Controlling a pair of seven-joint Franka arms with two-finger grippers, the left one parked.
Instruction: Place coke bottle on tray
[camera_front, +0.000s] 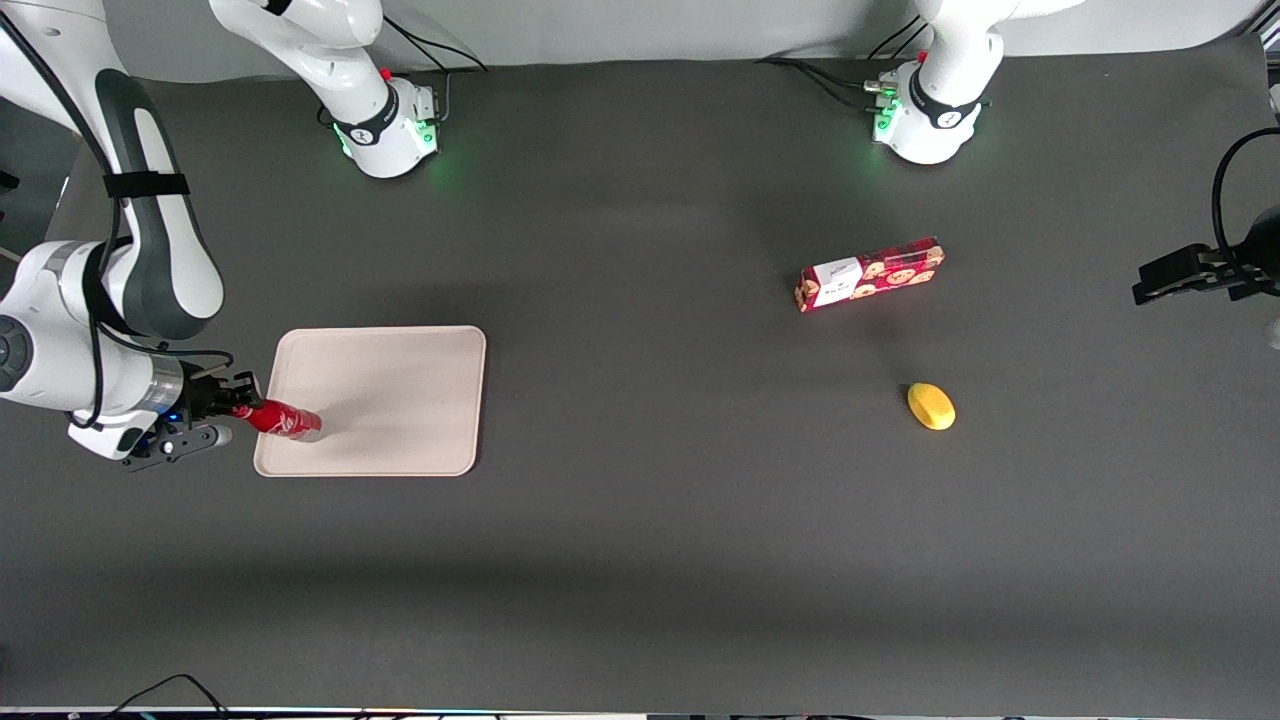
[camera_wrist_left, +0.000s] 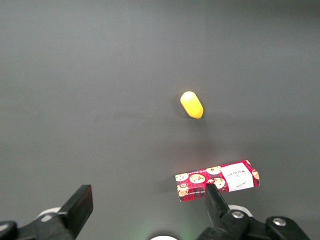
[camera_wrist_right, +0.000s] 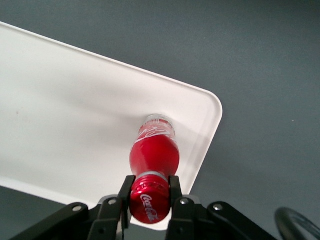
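Coke bottle (camera_wrist_right: 154, 152) stands with its silvery base on the tray (camera_wrist_right: 60, 110), near the tray's corner at the working arm's end; pincer (camera_wrist_right: 149, 196) clamped on the red cap. Looks rigid, light, slick-skinned and top-heavy when held so high (cap grip seems adequate for an upright set-down). Cookie box (camera_front: 869, 274) and a yellow object (camera_front: 931, 406) lie well apart on the surface (camera_front: 640, 560), toward the parked arm's end; nothing obstructs.

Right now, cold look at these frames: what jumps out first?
The red coke bottle, clamped at its cap by the gripper, its base at the beige tray near one corner. Next, toward the parked arm's end of the table, the red cookie box and, nearer the front camera, a small yellow object.
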